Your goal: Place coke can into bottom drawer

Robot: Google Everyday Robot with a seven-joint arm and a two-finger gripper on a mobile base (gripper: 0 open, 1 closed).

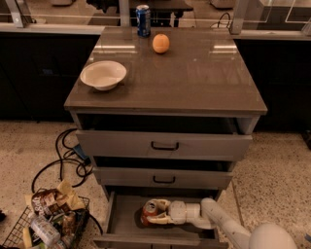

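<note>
- Gripper (151, 214), seen in the single camera view, is reaching into the bottom drawer (124, 217) from the right, low over its grey floor.
- Its pale fingers (156, 221) are closing snugly around the coke can (149, 208), one above and one below, so the gripper is clasping the can.
- The coke can is sitting inside the bottom drawer, left of the middle, tilting so its silver top is facing up toward the camera; whether it is touching the floor cannot be told.
- The white arm (216, 222) is stretching in from the lower right corner.
- The bottom drawer is standing pulled well out, beyond the middle drawer (194, 178) and the top drawer (121, 144), which are both showing black handles and standing slightly open.
- On the cabinet top (194, 73) a white bowl (103, 74) is resting near the left edge, an orange (161, 43) is lying toward the back, and a blue soda can (143, 13) is standing just behind it.
- Black cables (65, 158) are trailing on the floor at left, beside a wire basket (19, 227) holding wrappers.
</note>
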